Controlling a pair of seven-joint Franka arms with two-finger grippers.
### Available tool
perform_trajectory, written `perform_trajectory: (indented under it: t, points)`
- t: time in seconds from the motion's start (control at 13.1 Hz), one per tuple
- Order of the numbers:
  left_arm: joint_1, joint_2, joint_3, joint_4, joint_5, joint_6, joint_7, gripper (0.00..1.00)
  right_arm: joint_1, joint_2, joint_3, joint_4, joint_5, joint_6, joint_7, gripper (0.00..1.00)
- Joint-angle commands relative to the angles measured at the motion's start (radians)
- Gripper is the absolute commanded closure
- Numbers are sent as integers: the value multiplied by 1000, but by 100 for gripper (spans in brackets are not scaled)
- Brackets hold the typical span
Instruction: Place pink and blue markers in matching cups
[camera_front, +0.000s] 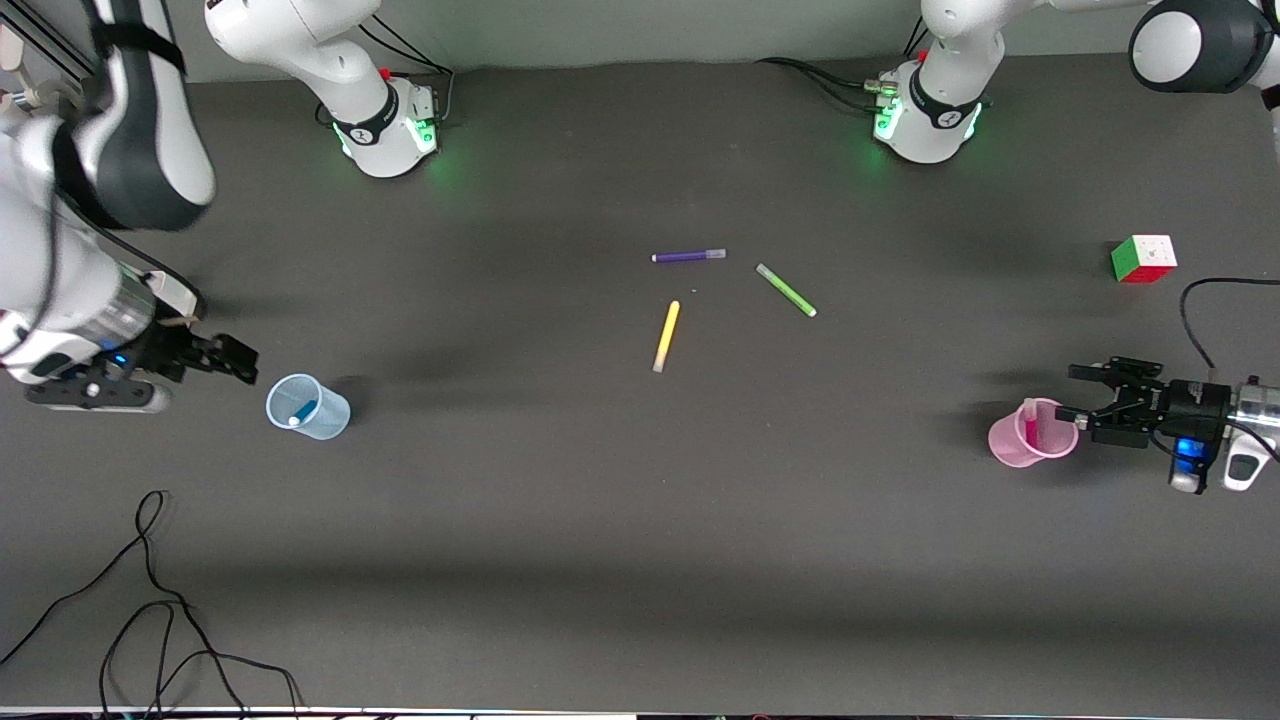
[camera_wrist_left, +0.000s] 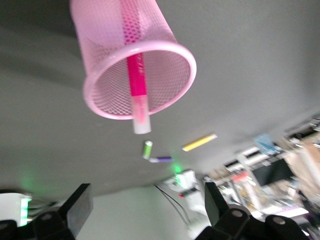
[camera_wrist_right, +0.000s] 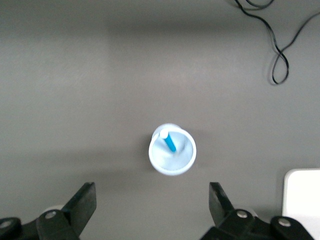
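So we've got the slim bright magenta-pink marker (camera_front: 1031, 422) with its pale end sticking up out of the small translucent pink tapered cup (camera_front: 1012, 446), which stands at the left arm's end of the dark grey table (camera_front: 640, 520); in the left wrist view that cup (camera_wrist_left: 107, 60) looks finely meshed and the marker (camera_wrist_left: 136, 75) leans against its rim, pale tip poking past it. The slim medium-blue marker (camera_front: 303, 412) sits inside the pale blue translucent tapered cup (camera_front: 320, 418) at the right arm's end, white end up near the rim, and the right wrist view shows it (camera_wrist_right: 169, 140) slanted across that cup (camera_wrist_right: 172, 149). Left tool (camera_front: 1078, 398) hangs just beside the pink cup with its fingers spread wide, gripping nothing. Right tool (camera_front: 250, 365) hovers high above the table, well clear of the blue cup, fingers also wide apart, nothing in them. Mid-table we see a purple pen (camera_front: 688, 256), a yellow pen (camera_front: 666, 336) and a lime-green pen (camera_front: 786, 290) lying loose.
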Motion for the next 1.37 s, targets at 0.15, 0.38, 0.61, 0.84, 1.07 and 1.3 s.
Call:
perform_trajectory:
  t: [0.15,0.38,0.61,0.84,1.07,1.3]
  points:
    - [-156,-189,6,0,370,108,7,1,-212,-60,273,195,3,-289,36,0]
    - [-210,-364,5,-101,484,181,19,1,-280,-116,340,185,6,-303,39,0]
    - [-223,-490,5,-178,487,213,51,1,-283,-120,353,191,14,-303,33,0]
    - [-253,-625,5,-342,507,302,51,1,-343,-144,418,191,12,-332,27,0]
    - [-287,-721,5,-419,552,330,51,1,-343,-149,418,192,14,-337,29,0]
    - [-298,-736,5,-407,590,342,83,1,-341,-150,407,195,18,-348,30,0]
